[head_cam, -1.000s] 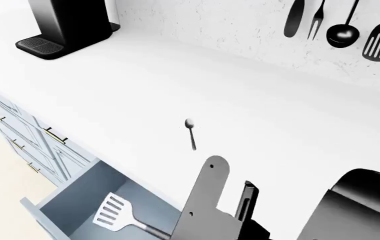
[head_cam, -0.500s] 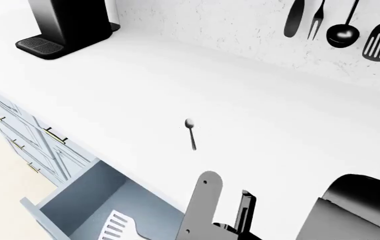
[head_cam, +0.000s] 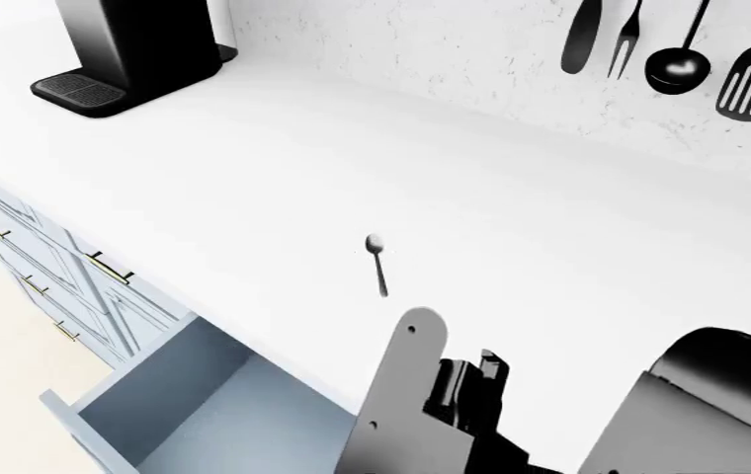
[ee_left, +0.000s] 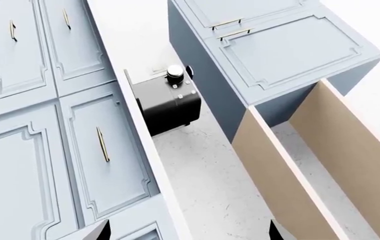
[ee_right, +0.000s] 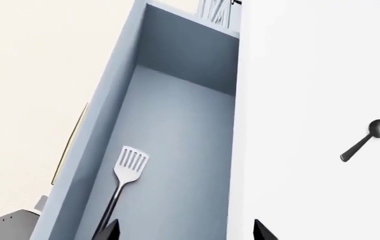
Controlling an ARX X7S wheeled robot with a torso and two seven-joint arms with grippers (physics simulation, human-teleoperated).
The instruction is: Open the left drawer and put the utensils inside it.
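White countertop [head_cam: 349,168] fills your head view, with a black machine [head_cam: 131,49] at the far left corner, cut off at the top, and a black set of hanging tools [head_cam: 672,49] on the speckled wall, also cropped.

Left drawer [head_cam: 165,395] stands pulled open under the counter edge; your head view shows only bare blue-grey floor in it, its near end hidden behind a grey arm link [head_cam: 402,405].

Spoon [head_cam: 377,262] lies alone on the counter, well back from the edge, bowl away from you.

Right wrist view looks down into the drawer: spatula [ee_right: 124,185] lies on the floor, slotted head up-frame, its handle end running out of frame. Brass handle [ee_right: 70,145] shows as a thin line on the drawer front.

Right gripper [ee_right: 183,231]: only two dark fingertips show, spread apart, nothing between them.

Left gripper [ee_left: 188,231]: two dark tips set wide, nothing between them. You see cabinet fronts [ee_left: 36,100], a dark box-shaped object [ee_left: 170,102] too unclear to name, and tan panels [ee_left: 310,165].
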